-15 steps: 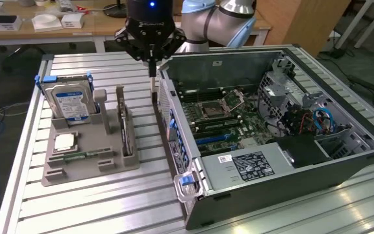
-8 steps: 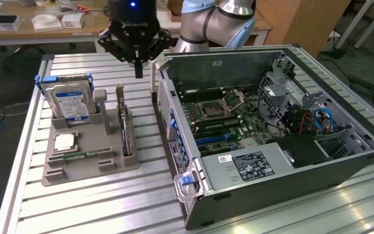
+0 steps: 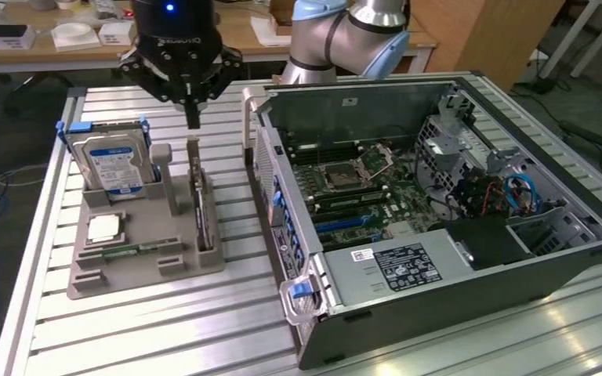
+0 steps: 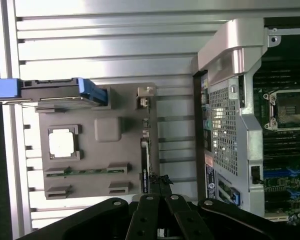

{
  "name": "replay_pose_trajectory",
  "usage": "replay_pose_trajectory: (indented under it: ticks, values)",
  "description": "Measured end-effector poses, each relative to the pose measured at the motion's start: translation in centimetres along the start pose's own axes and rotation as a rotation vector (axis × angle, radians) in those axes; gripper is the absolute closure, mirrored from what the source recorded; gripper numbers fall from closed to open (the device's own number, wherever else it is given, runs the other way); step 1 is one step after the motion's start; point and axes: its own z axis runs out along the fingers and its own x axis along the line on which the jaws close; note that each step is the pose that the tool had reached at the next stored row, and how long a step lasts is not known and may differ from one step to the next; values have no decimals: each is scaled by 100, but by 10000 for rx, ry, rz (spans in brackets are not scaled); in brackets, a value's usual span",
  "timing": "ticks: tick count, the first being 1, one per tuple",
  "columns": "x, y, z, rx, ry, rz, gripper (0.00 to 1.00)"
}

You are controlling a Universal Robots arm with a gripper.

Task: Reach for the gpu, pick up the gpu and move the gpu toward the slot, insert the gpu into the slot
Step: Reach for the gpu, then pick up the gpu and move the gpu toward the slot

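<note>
In the exterior view the end effector (image 3: pixel 192 119), fingers pressed together on nothing, hangs at 11 o'clock, just above the gpu (image 3: pixel 204 211). The card stands on edge in a grey holder (image 3: pixel 123 270) on the surface (image 3: pixel 175 329), its long axis running 12 to 6 o'clock. The slot (image 3: pixel 345 225) lies toward 3 o'clock, inside the open case (image 3: pixel 406 313). In the wrist view the end effector (image 4: pixel 160 186) is over one end of the gpu (image 4: pixel 145 167), a thin dark strip along the holder's case-side edge.

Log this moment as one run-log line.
phase: reach | gripper: above gpu, not touching | gpu: on edge in grey holder | slot: empty
</note>
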Motion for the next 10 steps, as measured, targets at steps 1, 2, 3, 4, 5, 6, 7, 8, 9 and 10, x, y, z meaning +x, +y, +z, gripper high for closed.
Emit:
replay_pose_trajectory:
  ticks: [1, 2, 3, 4, 5, 6, 7, 8, 9, 10]
  values:
    - [44, -4, -1, 1, 1, -2, 90]
    - [92, -7, -1, 0, 0, -2, 90]
    - [136, -11, -1, 0, -1, -3, 90]
    - [182, -14, -2, 0, 1, -1, 90]
    - [226, -18, -2, 1, 1, -1, 90]
    - [260, -19, -2, 1, 1, 0, 90]
    - [273, -21, -2, -1, 0, 0, 90]
    - [273, -21, -2, 0, 0, -1, 90]
    - [273, -21, -2, 0, 0, -1, 90]
    - [273, -21, -2, 0, 0, -2, 90]
